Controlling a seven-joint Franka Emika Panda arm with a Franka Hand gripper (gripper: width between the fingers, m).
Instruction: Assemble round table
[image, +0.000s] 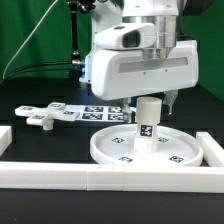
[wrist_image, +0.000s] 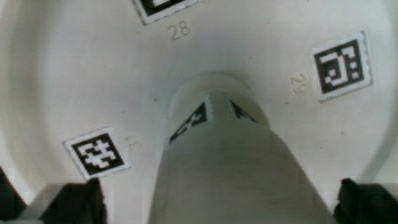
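A small number, apparently 28, stood on the round disc (wrist_image: 71, 90) beside a square tag (wrist_image: 164, 6); another, apparently 29, was faintly legible beside the tag on the right.

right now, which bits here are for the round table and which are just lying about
For the job: round disc, cylinder leg, cross-shaped foot piece.
Just there: marker board, white edge bars.
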